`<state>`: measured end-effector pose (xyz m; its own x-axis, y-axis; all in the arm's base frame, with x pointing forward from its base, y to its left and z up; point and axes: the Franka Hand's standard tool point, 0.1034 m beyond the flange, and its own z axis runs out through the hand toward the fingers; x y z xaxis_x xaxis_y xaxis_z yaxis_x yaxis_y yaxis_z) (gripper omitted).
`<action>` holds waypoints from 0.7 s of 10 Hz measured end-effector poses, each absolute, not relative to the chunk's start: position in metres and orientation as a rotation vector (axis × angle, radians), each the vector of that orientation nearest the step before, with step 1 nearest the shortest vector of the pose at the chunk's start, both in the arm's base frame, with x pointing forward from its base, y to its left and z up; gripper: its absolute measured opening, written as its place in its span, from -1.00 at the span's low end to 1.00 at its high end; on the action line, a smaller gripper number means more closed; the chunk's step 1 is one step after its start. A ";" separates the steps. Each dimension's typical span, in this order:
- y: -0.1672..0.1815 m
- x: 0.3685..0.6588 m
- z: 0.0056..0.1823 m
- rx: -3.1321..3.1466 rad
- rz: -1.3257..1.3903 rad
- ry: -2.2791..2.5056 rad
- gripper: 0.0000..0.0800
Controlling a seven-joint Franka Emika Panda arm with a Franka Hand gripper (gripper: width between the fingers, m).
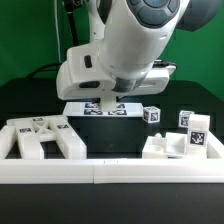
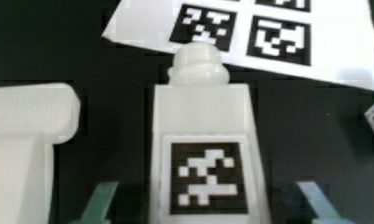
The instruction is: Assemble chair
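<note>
Gripper (image 2: 205, 198) fingers (image 2: 106, 202) flank a tagged post (image 2: 205, 125) just short of the marker board (image 2: 255, 30); they clamp it. Other chair parts (image 1: 40, 135) lie seemingly loose behind the rails (image 1: 60, 172). Assembly appears early, with most joining left.

No words, letters, numbers or brand marks can be read anywhere. The only signs are black-and-white square tags, and their patterns carry no legible characters. One tag (image 2: 207, 172) sits on the face of a white post (image 2: 205, 108). Several stand on the marker board (image 2: 255, 30), which lies mid-worktop. Others show on the chair parts (image 1: 40, 135) toward the exterior view's left, on a small cube (image 1: 152, 116), and on the blocks (image 1: 197, 135) toward its right.
</note>
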<state>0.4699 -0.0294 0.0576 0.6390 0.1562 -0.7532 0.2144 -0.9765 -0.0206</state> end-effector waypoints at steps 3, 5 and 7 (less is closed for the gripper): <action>-0.029 0.483 0.055 2.832 -1.128 0.330 -0.28; -0.020 0.497 0.074 2.894 -0.981 0.350 -0.27; -0.021 0.516 0.088 2.956 -0.808 0.350 -0.27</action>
